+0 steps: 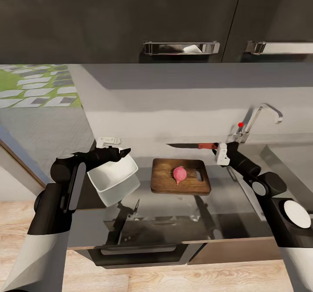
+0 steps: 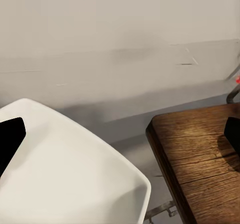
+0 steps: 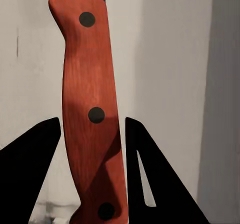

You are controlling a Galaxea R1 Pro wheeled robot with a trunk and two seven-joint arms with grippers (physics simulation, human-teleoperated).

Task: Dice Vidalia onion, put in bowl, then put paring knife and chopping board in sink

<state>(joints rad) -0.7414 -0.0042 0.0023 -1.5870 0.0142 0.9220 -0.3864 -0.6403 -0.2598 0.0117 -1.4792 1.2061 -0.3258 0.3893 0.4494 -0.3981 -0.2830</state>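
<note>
On chopping board — Vidalia onion; no readable writing anywhere.

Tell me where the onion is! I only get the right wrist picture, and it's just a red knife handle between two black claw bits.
Observer: The Vidalia onion lies whole on the chopping board, near its middle.
Operator: Is my knife over it?
Observer: No. The right claw holds the paring knife on the far side of the board, near the faucet, with the blade pointing to the robot's left.
Operator: What's the other arm doing?
Observer: The left claw is open and empty above the bowl, which is tilted, to the left of the board.
</note>
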